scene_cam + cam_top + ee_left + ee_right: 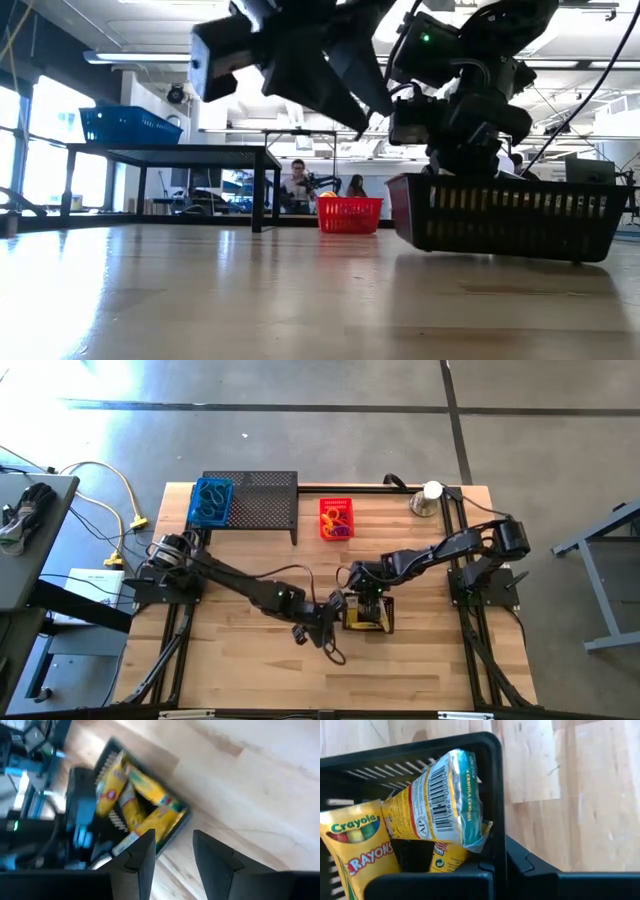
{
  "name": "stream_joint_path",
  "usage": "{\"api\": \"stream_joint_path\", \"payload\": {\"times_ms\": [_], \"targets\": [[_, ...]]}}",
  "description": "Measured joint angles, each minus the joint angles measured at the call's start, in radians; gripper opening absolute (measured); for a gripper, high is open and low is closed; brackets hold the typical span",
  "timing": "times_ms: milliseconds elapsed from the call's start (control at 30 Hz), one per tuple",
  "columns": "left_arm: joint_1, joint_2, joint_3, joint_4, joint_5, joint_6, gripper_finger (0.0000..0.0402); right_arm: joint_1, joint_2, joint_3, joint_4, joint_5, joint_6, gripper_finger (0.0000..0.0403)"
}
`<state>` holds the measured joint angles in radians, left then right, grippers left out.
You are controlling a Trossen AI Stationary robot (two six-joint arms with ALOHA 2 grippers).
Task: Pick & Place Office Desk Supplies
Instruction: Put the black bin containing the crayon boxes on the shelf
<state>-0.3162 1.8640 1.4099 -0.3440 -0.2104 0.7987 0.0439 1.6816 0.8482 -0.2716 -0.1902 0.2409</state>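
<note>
A black slotted basket (368, 618) sits at mid table with yellow crayon boxes (435, 805) lying loose inside it. My right gripper (365, 598) is shut on the basket's far rim. My left gripper (330, 628) hovers just left of the basket, open, with nothing between its fingers (145, 855); the basket and its boxes (130, 795) lie ahead of it. Small coloured elastic loops lie in a red basket (336, 518) farther back. My right gripper holds the black basket by its upper rim (498, 835), close to a corner, one finger inside the wall and one outside. The fingers come from above, slanting down. In the low view the basket (505, 215) sits slightly tilted; whether it is clear of the table I cannot tell.
A black mesh shelf (265, 500) stands at the far left with a blue basket (211, 501) on it. A silver dome with a white ball (428, 498) sits at the far right corner. Bare wood lies toward the near edge. People sit in the room beyond.
</note>
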Motion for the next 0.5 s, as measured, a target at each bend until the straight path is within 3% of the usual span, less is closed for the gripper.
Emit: {"api": "stream_joint_path", "payload": {"times_ms": [267,500], "targets": [[0.023,0.014,0.001,0.01,0.103,0.09,0.0124,0.0,-0.001,0.0,0.016,-0.087,-0.002,0.0003],[0.035,0.05,0.0,0.05,0.164,0.18,0.0124,-0.001,-0.001,0.0,0.034,-0.095,-0.002,0.0003]]}}
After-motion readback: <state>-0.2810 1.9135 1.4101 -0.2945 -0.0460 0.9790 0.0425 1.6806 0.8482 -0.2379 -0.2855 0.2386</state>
